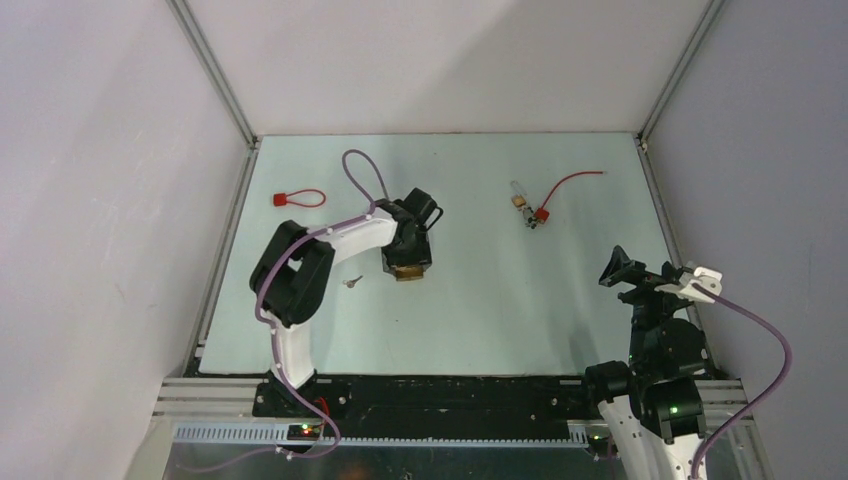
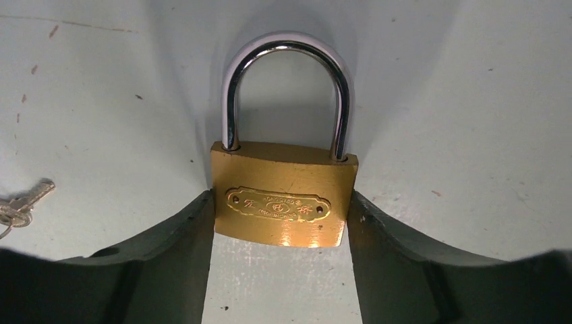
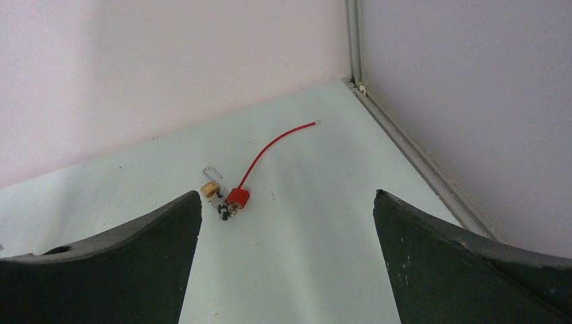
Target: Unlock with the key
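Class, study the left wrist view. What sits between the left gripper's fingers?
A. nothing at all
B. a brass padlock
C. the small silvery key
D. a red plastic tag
B: the left gripper is opening around the brass padlock, shackle pointing away, while the key lies apart, untouched.

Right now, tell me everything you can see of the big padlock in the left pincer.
The padlock has a shiny brass body with an embossed oval nameplate and a polished steel shackle, both legs seated, so it looks locked. The left pincer is opening around it. The keyhole is out of view; whether it touches the table is unclear.
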Controlling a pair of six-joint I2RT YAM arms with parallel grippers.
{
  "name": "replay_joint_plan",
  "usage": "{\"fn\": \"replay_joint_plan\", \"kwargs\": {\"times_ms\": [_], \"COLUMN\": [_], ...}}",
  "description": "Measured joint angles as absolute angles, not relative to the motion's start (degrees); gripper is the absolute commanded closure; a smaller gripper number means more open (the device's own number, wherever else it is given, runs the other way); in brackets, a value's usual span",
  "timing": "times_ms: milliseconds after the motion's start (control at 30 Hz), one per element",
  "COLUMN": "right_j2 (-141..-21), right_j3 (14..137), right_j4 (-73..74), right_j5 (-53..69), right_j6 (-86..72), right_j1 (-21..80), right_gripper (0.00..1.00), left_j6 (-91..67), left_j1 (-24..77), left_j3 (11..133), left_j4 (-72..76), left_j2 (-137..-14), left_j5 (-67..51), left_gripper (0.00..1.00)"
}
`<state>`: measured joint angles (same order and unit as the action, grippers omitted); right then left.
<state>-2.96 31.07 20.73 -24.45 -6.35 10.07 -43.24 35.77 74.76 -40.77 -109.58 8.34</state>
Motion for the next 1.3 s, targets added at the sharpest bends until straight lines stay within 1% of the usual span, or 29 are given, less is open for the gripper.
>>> {"fn": "replay_joint_plan", "kwargs": {"times_ms": [33, 100, 133, 267, 367, 533, 700, 833, 933, 1033, 1133, 1300], "right_j2": [-3.05, -3.09, -3.09, -3.20, -3.51, -3.70, -4.73, -6.92, -8.12, -8.84, -9.47, -10.26], "right_j3": [31.07, 31.05, 31.05, 30.96, 30.96, 30.96, 30.96, 30.96, 30.96, 30.96, 30.96, 30.96], "right_j4": [20.73, 20.71, 20.71, 20.71, 20.71, 20.69, 20.58, 20.23, 20.23, 20.25, 20.25, 20.29], "right_j5": [-24.32, -24.10, -24.01, -23.59, -23.42, -23.09, -22.81, -22.44, -22.39, -22.41, -22.44, -22.46], "right_j6": [-6.35, -6.35, -6.33, -6.33, -6.33, -6.20, -6.11, -5.89, -5.82, -5.78, -5.76, -5.80], "right_j1": [10.15, 10.33, 10.39, 10.57, 10.79, 10.98, 11.18, 11.99, 12.47, 13.06, 14.04, 15.51], "right_gripper": [0.00, 0.00, 0.00, 0.00, 0.00, 0.00, 0.00, 0.00, 0.00, 0.00, 0.00, 0.00], "left_j6": [-43.62, -43.72, -43.92, -43.03, -40.88, -34.13, -25.65, -20.23, -17.93, -16.75, -15.99, -15.59], "left_j1": [35.90, 35.99, 35.99, 35.70, 34.74, 29.45, 21.96, 18.31, 17.47, 16.82, 16.29, 15.92], "left_j3": [75.13, 75.53, 75.55, 75.09, 72.82, 69.28, 66.96, 66.30, 66.30, 66.30, 66.30, 66.06], "left_j4": [-40.97, -40.73, -40.49, -40.14, -39.92, -40.99, -42.94, -44.97, -45.36, -45.67, -45.78, -45.82], "left_j2": [-109.65, -109.65, -109.58, -107.61, -102.94, -93.78, -90.96, -92.75, -95.50, -98.91, -101.51, -104.09], "left_j5": [8.73, 8.93, 9.21, 10.11, 10.04, 9.43, 8.75, 8.14, 7.01, 5.58, 4.93, 3.25], "left_gripper": [0.23, 0.16, 0.14, 0.11, 0.11, 0.18, 0.26, 0.35, 0.38, 0.43, 0.46, 0.56]}}
